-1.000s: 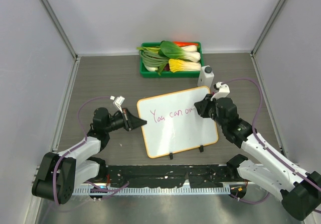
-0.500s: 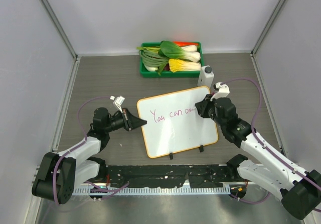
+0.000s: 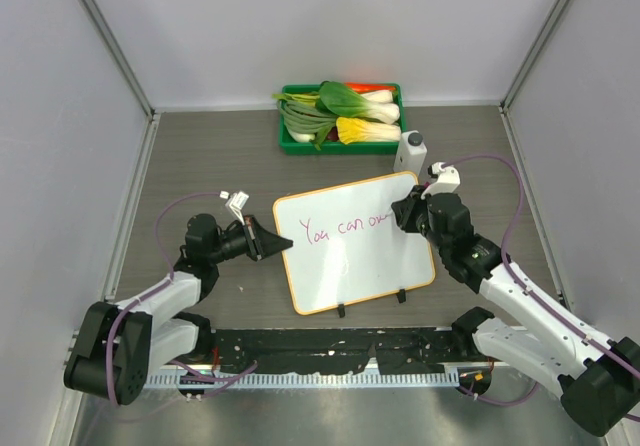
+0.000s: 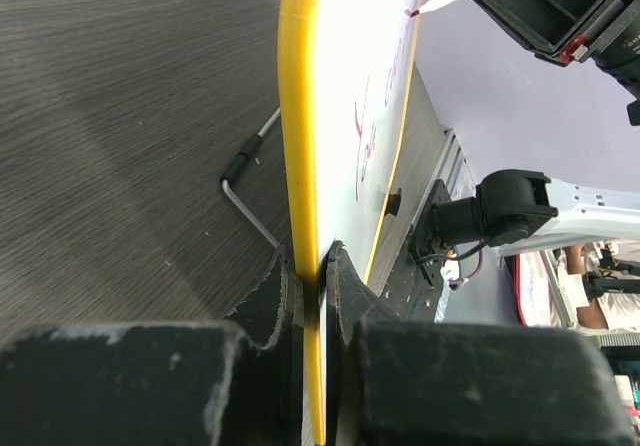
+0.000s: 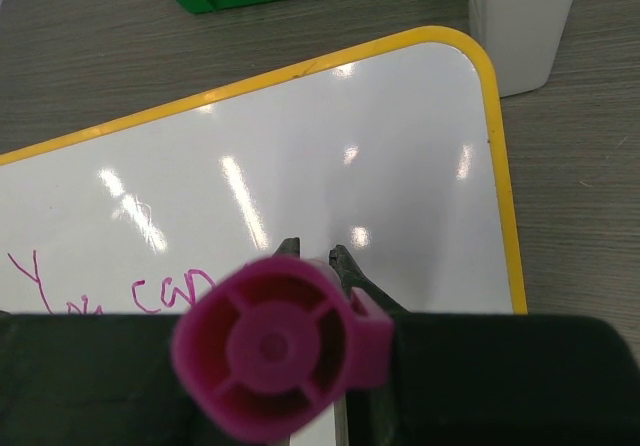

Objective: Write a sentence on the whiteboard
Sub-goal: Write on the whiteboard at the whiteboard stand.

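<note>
The whiteboard, white with an orange rim, lies mid-table on small black feet. Pink writing on it reads "You can ov..." and ends under my right gripper. My left gripper is shut on the board's left rim, seen edge-on in the left wrist view. My right gripper is shut on a magenta marker, whose back end fills the right wrist view. The marker tip touches the board near its upper right. The board and the words "You can" show below it.
A green tray of leafy vegetables stands at the back. A white box-shaped bottle stands just beyond the board's top right corner, also in the right wrist view. Grey walls close both sides.
My right gripper has shifted slightly right along the writing line with the marker. The pink writing has grown by a stroke. The left gripper and the board have not moved.
</note>
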`<state>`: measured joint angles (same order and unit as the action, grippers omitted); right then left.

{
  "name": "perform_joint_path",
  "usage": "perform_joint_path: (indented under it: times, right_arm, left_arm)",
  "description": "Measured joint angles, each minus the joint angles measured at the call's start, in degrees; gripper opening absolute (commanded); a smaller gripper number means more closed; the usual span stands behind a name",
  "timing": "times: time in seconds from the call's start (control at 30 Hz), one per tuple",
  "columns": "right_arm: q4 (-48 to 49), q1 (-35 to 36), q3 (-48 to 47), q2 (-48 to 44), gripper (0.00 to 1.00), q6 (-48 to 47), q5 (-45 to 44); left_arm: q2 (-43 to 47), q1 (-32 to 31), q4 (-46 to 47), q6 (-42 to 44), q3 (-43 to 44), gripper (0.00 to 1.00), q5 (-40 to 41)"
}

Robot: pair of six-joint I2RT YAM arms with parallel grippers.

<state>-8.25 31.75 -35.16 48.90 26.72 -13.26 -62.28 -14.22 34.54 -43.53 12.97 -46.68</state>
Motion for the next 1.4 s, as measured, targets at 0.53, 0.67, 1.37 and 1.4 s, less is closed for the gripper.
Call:
perform_joint_path:
  times: [0.53, 0.67, 1.37, 1.4]
  right_arm:
    - [1.9, 0.0, 0.8, -0.2, 0.01, -0.4, 2.4]
    - [2.0, 0.0, 1.3, -0.2, 0.01, -0.5, 3.6]
    - [-1.5, 0.0, 2.8, -3.4, 0.01, -0.4, 1.9]
    - [-1.7, 0.0, 2.5, -3.3, 0.01, -0.5, 1.7]
  left_arm:
    - [-0.7, 0.0, 0.4, 0.0, 0.2, 0.00, -0.4]
    - [-0.8, 0.0, 0.4, 0.0, 0.2, 0.00, -0.4]
    - [-0.9, 0.0, 0.6, 0.0, 0.3, 0.00, -0.5]
    - [-0.9, 0.0, 0.6, 0.0, 0.3, 0.00, -0.5]
